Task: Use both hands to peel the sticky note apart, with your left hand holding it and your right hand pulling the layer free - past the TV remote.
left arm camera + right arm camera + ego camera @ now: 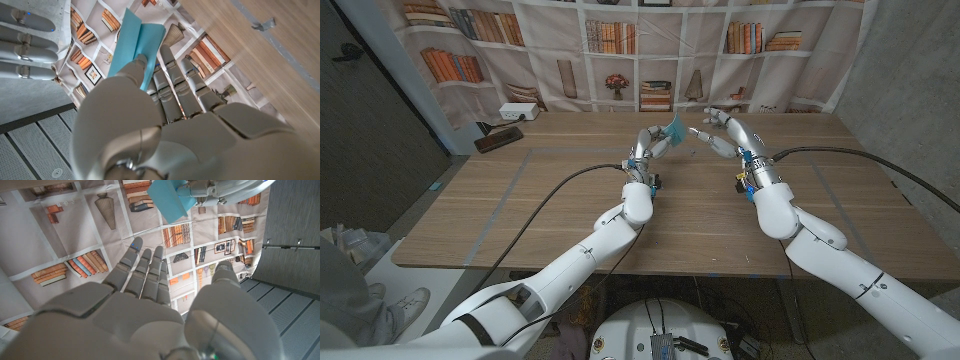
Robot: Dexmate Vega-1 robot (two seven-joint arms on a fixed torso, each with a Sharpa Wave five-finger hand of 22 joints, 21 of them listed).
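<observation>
A light-blue sticky note (673, 130) is held up above the far middle of the table, pinched in my left hand (650, 148). The left wrist view shows the sticky note (132, 42) between the thumb and the fingers of my left hand (150, 120), its layers spread slightly at the free edge. My right hand (722, 130) hovers just right of the note with its fingers apart, a small gap short of touching it. In the right wrist view my right hand (150, 305) is open and holds nothing, with the sticky note (167, 197) beyond its fingertips.
A dark TV remote (498, 139) lies at the table's far left, with a white power strip (517, 112) behind it. A bookshelf-print backdrop (620, 50) hangs behind the wooden table (570, 220). Black cables run along both arms.
</observation>
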